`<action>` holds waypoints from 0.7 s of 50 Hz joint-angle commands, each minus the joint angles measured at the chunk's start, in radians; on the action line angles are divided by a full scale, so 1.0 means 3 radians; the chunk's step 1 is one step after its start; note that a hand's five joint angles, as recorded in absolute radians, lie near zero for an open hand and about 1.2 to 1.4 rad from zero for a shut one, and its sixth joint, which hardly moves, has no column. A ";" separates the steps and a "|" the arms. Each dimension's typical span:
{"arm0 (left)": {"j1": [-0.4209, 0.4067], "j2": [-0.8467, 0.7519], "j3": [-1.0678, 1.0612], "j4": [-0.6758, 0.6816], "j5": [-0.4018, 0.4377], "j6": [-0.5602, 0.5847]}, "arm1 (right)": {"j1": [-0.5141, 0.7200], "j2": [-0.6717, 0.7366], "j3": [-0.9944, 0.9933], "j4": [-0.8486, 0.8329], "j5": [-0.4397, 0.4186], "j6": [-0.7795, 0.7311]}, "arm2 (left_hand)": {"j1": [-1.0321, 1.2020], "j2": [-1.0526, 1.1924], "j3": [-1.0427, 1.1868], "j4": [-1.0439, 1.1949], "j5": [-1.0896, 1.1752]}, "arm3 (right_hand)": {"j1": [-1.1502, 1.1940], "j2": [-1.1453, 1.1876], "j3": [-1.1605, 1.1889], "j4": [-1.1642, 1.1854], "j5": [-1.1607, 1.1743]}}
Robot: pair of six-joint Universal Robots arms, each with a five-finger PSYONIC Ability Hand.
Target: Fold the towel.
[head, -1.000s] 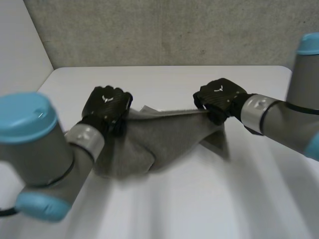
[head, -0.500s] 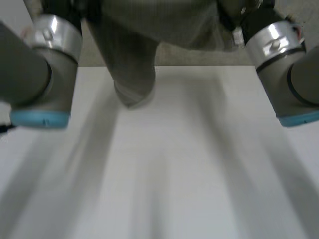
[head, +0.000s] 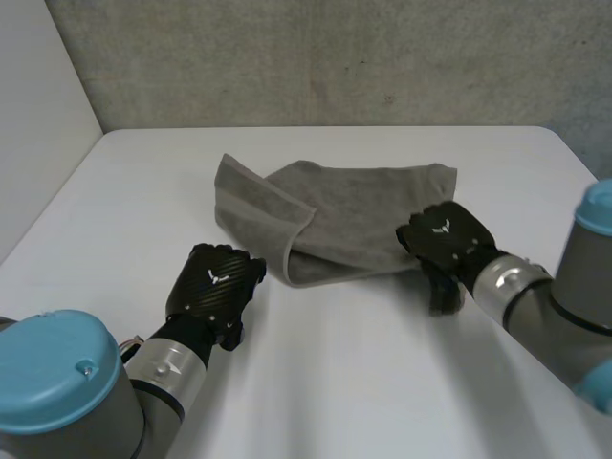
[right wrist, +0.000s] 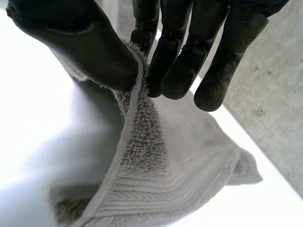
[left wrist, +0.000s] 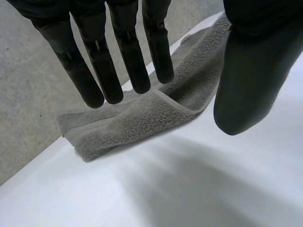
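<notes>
Grey terry-cloth towel (head: 344,215), aloft half a second ago, now lies loosely doubled on the white bench (head: 335,382) in the head view. Left wrist view: my left robot hand (left wrist: 128,47) has released, fingers straight, beside the cloth. Right wrist view: my right robot hand (right wrist: 80,42) pinches the hem, so I judge the fold incomplete.

From my remote console I count one grey terry towel (head: 363,220), one white surface (head: 382,382) and two black robot hands: left hand (head: 215,285), right hand (head: 442,239).
</notes>
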 commanded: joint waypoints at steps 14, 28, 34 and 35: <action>0.0211 -0.0585 0.1289 -0.0107 0.0069 -0.0004 | -0.0711 -0.0760 0.1002 -0.0209 -0.0606 0.0038 | -0.1756 -0.1781 -0.1745 -0.1777 -0.2298 | 0.0202 0.0194 0.0205 0.0206 0.0137; 0.0186 -0.2230 0.3694 -0.1542 0.0918 0.0006 | -0.0885 -0.0540 0.1023 -0.0244 -0.0774 0.0007 | -0.1560 -0.1585 -0.1549 -0.1581 -0.2103 | 0.0202 0.0194 0.0205 0.0206 0.0137; 0.0186 -0.2941 0.4923 -0.2396 0.0969 0.0011 | -0.0900 -0.0535 0.1023 -0.0280 -0.0779 0.0007 | -0.1335 -0.1360 -0.1324 -0.1356 -0.1878 | 0.0202 0.0194 0.0205 0.0206 0.0137; 0.0186 -0.2942 0.4925 -0.2398 0.0969 0.0011 | -0.0900 -0.0530 0.1023 -0.0280 -0.0779 0.0007 | -0.1335 -0.1360 -0.1324 -0.1356 -0.1878 | 0.0202 0.0194 0.0205 0.0206 0.0137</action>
